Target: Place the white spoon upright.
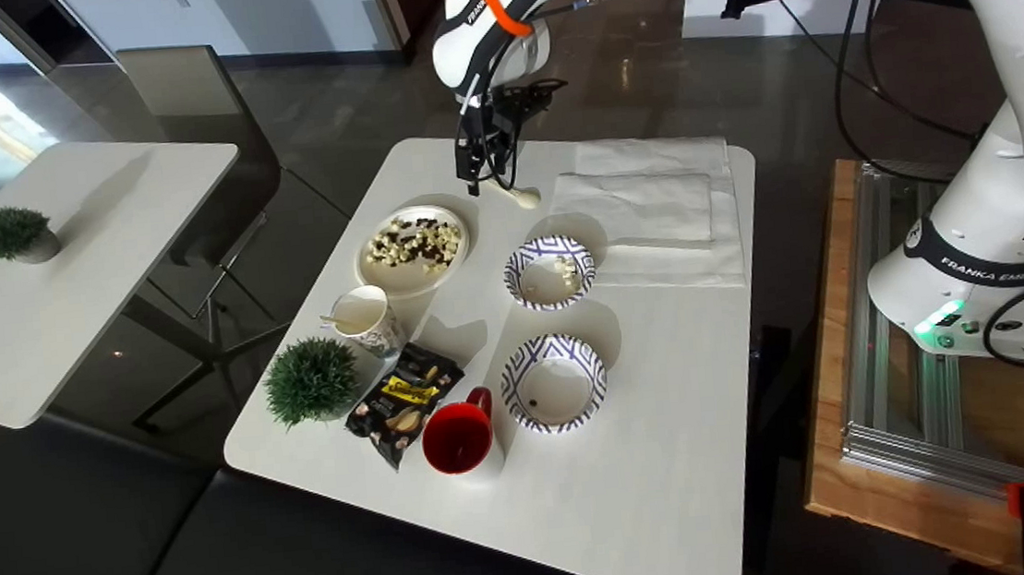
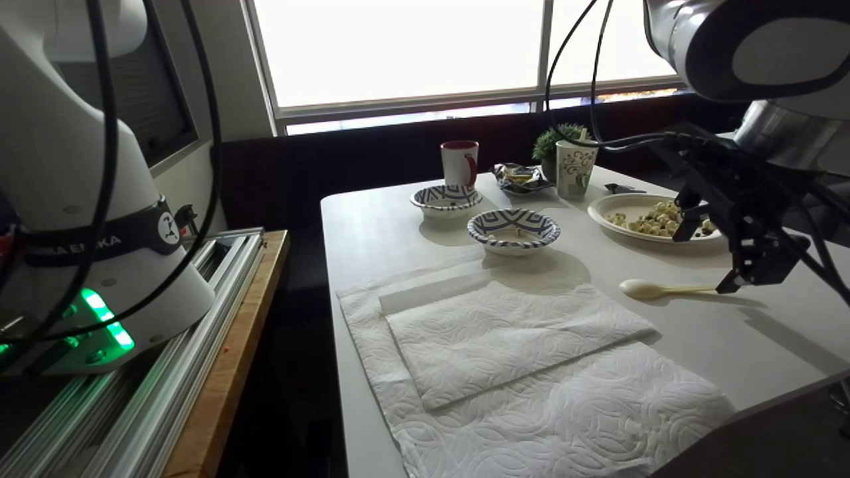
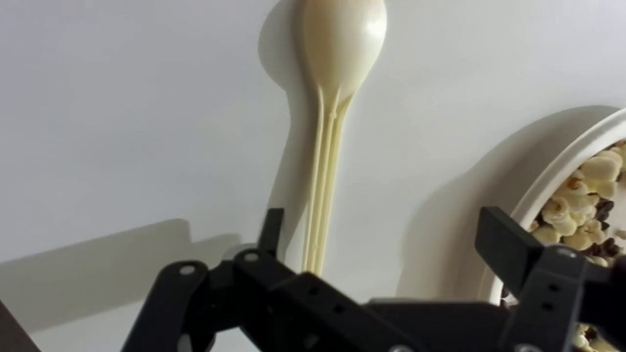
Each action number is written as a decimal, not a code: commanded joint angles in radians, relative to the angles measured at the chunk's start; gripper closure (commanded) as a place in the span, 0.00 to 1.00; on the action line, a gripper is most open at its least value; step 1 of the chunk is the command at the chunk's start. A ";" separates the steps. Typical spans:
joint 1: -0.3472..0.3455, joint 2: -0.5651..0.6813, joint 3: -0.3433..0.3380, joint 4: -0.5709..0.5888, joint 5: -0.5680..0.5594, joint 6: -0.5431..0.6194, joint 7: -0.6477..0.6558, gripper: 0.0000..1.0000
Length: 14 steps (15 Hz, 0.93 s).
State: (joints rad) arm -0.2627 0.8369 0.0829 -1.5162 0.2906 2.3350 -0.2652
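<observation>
Over the white tabletop, from where I stand, the gripper hangs with its fingers well apart. The spoon lies flat on the tabletop, probably light plastic, stiffish yet slick. I'd pinch the ribbed handle, which shows between the fingers, nearer one.

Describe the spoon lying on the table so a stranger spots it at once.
On the table with two blue-patterned bowls, find the popcorn plate. Between it and the paper towels lies the spoon, pale, slim and round-ended. Unlike the pale stick poking from the cup, it lies right on the table.
</observation>
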 commanded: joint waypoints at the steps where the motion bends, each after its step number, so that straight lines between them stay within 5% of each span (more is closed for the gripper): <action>1: -0.033 0.056 0.034 0.061 0.024 -0.003 -0.057 0.00; 14: -0.047 0.108 0.033 0.099 0.005 0.009 -0.069 0.02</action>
State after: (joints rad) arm -0.2998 0.9124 0.1087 -1.4509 0.2906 2.3360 -0.3114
